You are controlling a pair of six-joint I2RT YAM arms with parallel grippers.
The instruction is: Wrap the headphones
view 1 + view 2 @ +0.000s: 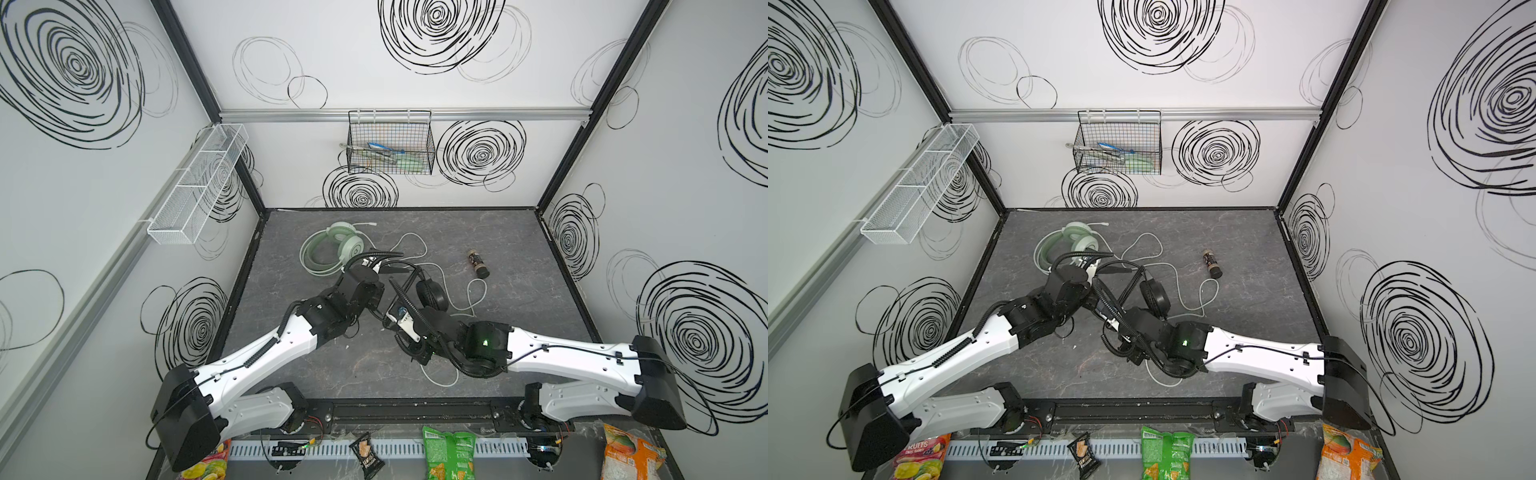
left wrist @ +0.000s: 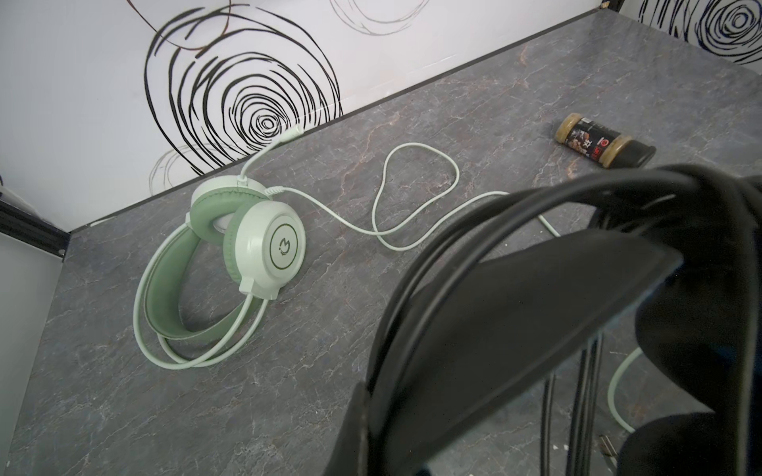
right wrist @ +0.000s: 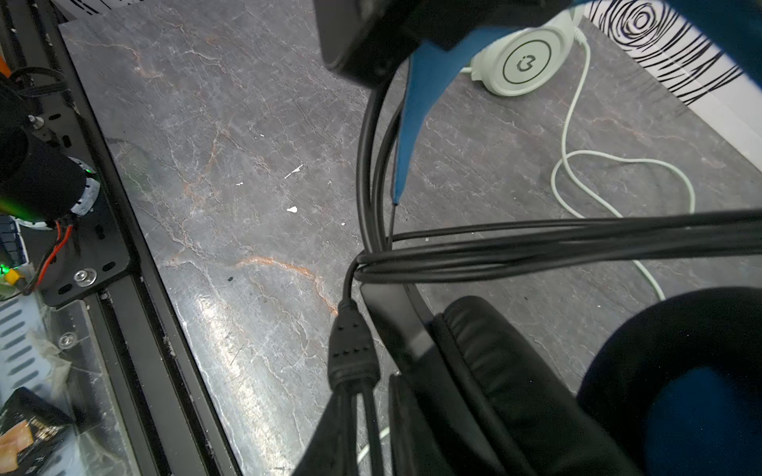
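The black headphones [image 1: 432, 295] [image 1: 1154, 297] are lifted above the middle of the floor. My left gripper [image 1: 387, 268] [image 2: 383, 432] is shut on their headband [image 2: 515, 309]. Their black cable [image 3: 536, 247] is looped in several turns around the headband. A splitter [image 3: 354, 346] hangs from it, and its two thin leads run down between the fingers of my right gripper [image 1: 392, 316] [image 3: 367, 445]. The jaws stand slightly apart, with floor showing in the gap. The mint-green headphones [image 1: 332, 249] [image 1: 1067, 249] [image 2: 247, 247] lie at the back left, and their white cable [image 1: 469, 291] snakes loosely across the floor.
A spice jar [image 1: 478, 264] [image 2: 602, 142] lies on its side at the back right. A black wire basket [image 1: 390, 145] hangs on the back wall and a white mesh basket [image 1: 195, 183] on the left wall. Snack bags [image 1: 446, 453] lie along the front edge.
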